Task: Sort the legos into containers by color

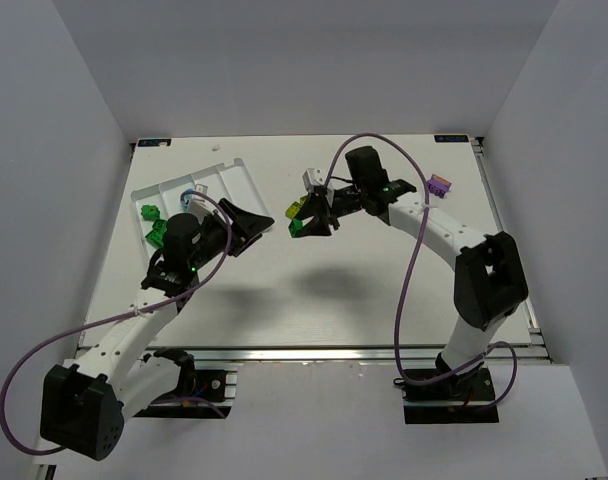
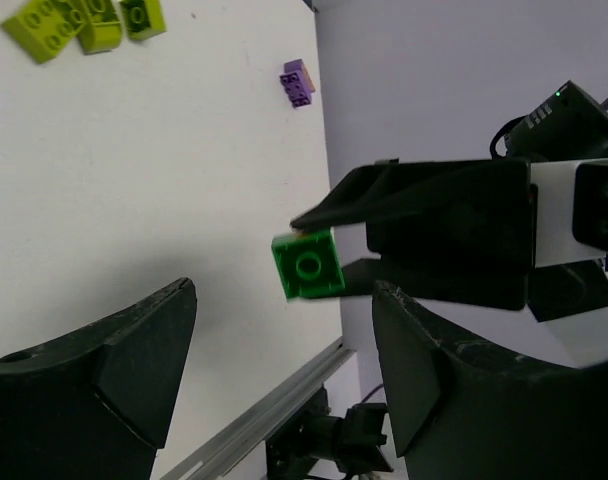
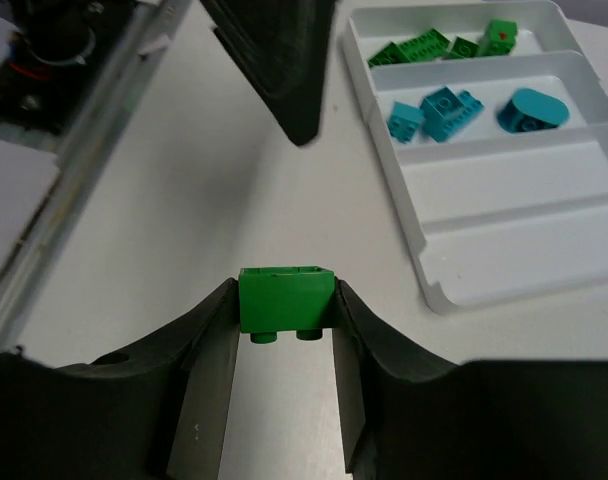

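My right gripper (image 3: 286,318) is shut on a dark green lego (image 3: 286,299) and holds it above the table; in the top view that lego (image 1: 297,227) sits at the gripper (image 1: 306,222) near the table's middle. My left gripper (image 2: 284,300) is open and empty, facing the held lego (image 2: 307,265) a short way off; the top view shows it (image 1: 256,228) just left of the right gripper. The white tray (image 3: 504,200) holds dark green legos (image 3: 434,45) in one compartment and cyan-blue legos (image 3: 454,110) in the one beside it. Two compartments nearer me show bare.
Three yellow-green legos (image 2: 84,22) lie on the table beside the right gripper, also in the top view (image 1: 294,210). A purple brick (image 1: 441,185) lies at the back right, also in the left wrist view (image 2: 298,82). The tray (image 1: 234,175) sits at the back left.
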